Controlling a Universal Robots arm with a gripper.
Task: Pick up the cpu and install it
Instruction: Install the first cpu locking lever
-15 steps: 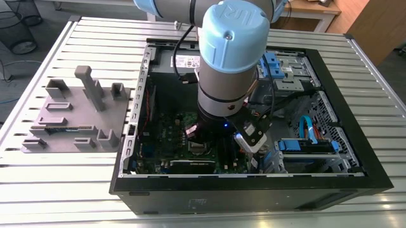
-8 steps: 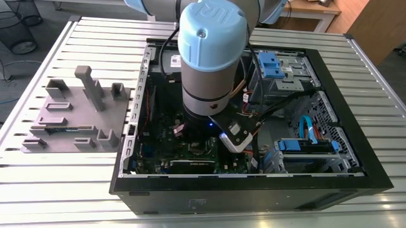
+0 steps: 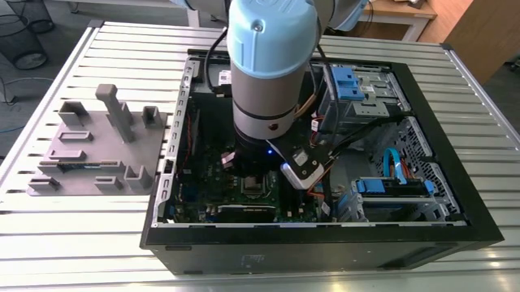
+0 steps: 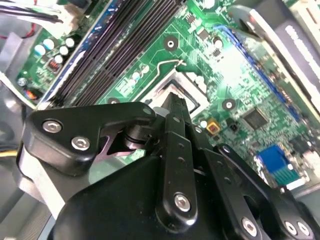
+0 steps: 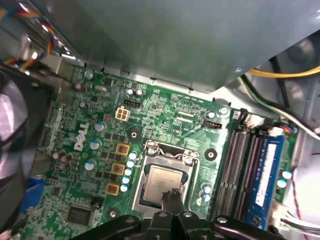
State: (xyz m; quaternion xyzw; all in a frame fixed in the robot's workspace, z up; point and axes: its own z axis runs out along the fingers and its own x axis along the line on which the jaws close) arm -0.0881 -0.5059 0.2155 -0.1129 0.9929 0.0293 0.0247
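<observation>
One cpu [image 5: 163,182] seated in socket [image 5: 168,151] at motherboard [image 5: 165,120] centre, gripper [image 5: 171,196] fingertips together, empty, just above chip's 6 o'clock edge; risk: sideways nudge unseating chip, bending socket pins.

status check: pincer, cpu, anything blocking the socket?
Pincer shut, tips low over the cpu. Cpu lies flat inside the socket frame on the motherboard. Nothing else over the socket.
</observation>
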